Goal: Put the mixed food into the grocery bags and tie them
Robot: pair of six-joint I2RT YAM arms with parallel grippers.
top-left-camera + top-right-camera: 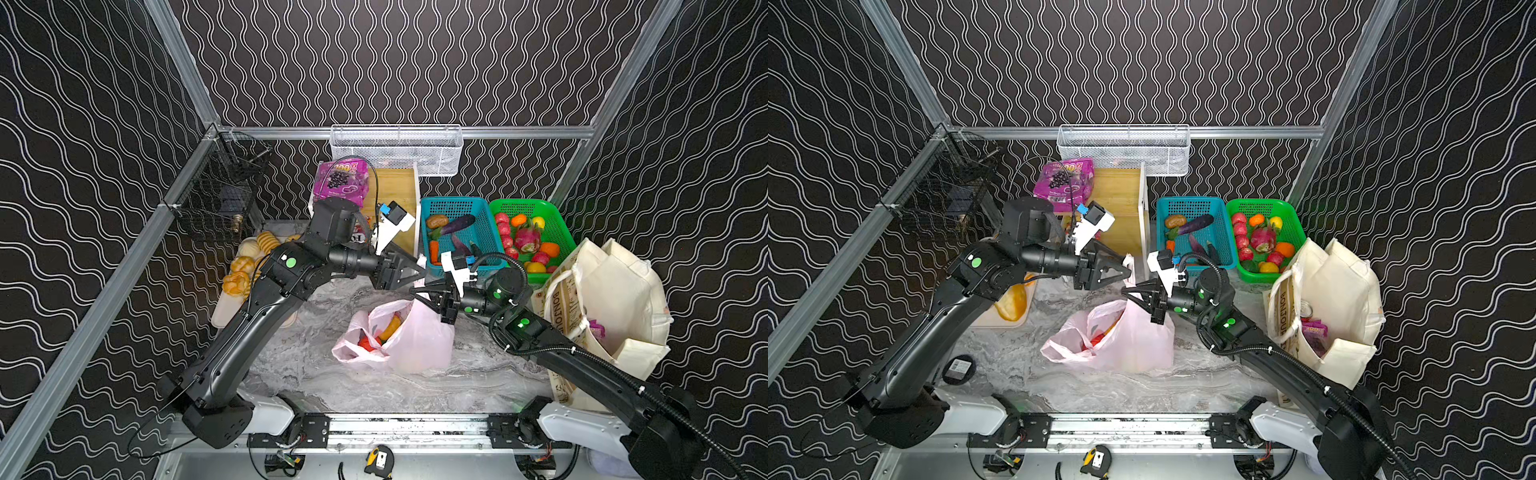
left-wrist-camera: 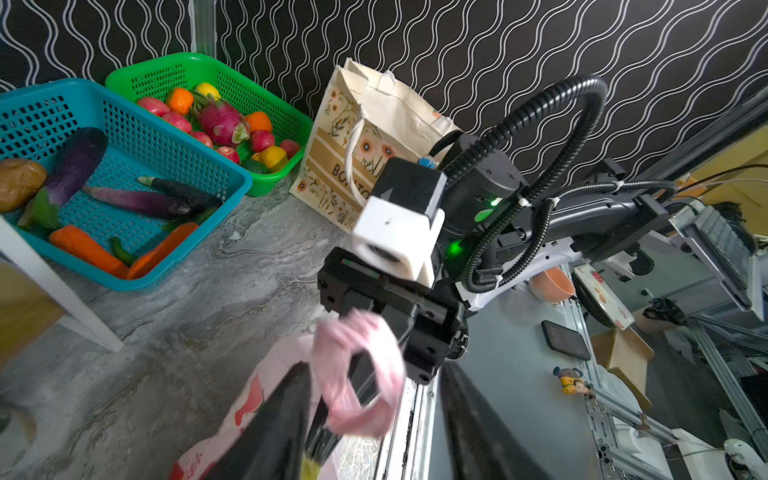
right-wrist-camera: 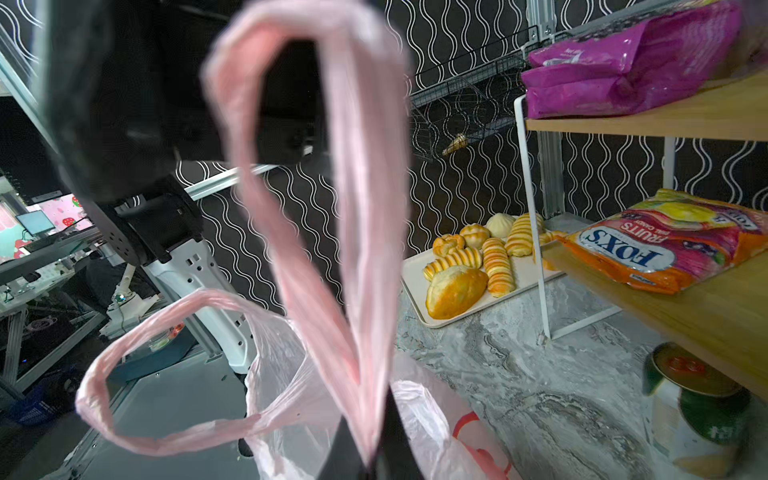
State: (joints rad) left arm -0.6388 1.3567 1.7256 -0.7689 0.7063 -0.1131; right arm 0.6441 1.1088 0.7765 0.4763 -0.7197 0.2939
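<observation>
Left arm [image 1: 232, 332] jaws apart, right arm [image 1: 582, 357] jaws closed, tips close together.

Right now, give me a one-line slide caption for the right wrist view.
Right tool pinches one pink bag handle upright; second handle droops, bread tray behind.

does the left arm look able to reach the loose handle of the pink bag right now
Probably yes. The left gripper is open just behind the pink bag, and the loose handle droops at the bag's left with nothing over it. The right gripper, shut on the other handle, is out of that path.
</observation>
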